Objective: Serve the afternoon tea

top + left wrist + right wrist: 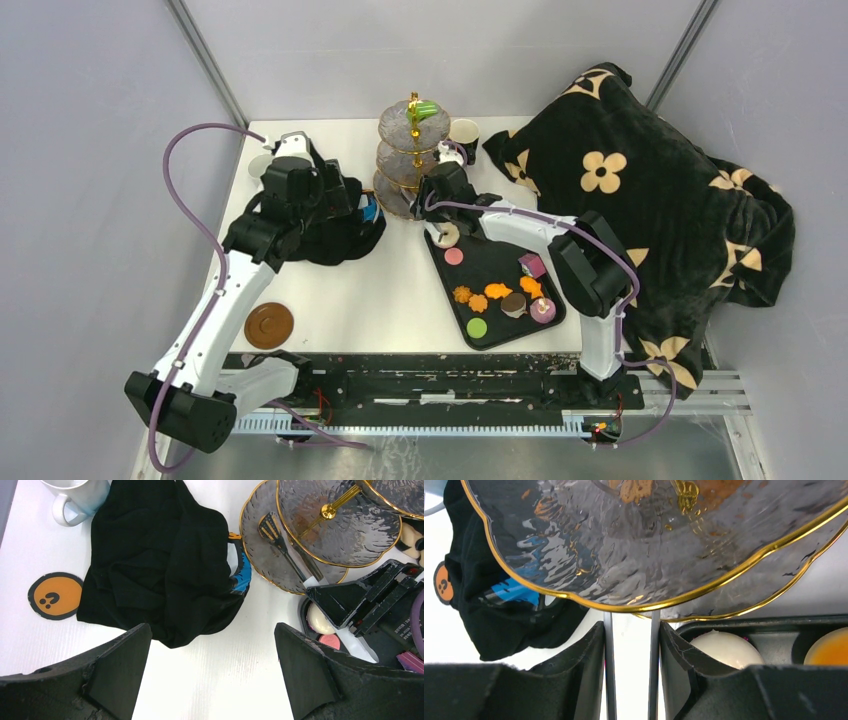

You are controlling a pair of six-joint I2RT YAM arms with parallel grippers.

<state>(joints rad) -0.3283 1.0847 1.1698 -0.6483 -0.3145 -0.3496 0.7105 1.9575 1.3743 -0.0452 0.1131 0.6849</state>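
The left gripper [212, 630] hangs open and empty over the black cloth [150, 555] heaped on the worktop [400, 290]. Just right of it stands the tiered stand [405, 160]. The right gripper [441, 192] is closed on a pair of tongs [280, 542], whose long axis points from the gripper onto the lowest tier. The tips look empty there.

The treats lie on the black tray [490, 262], which runs diagonally from the stand's foot toward the near right. There is a white ring donut [447, 235] at the far end, then a pink disc [454, 256], orange cookies [470, 298], a green disc [477, 327] and a purple cube [532, 265].

They are probably light, stiff and smooth, so likely to slip. The round pieces lie flat with no long axis, and are best pinched across their edges.
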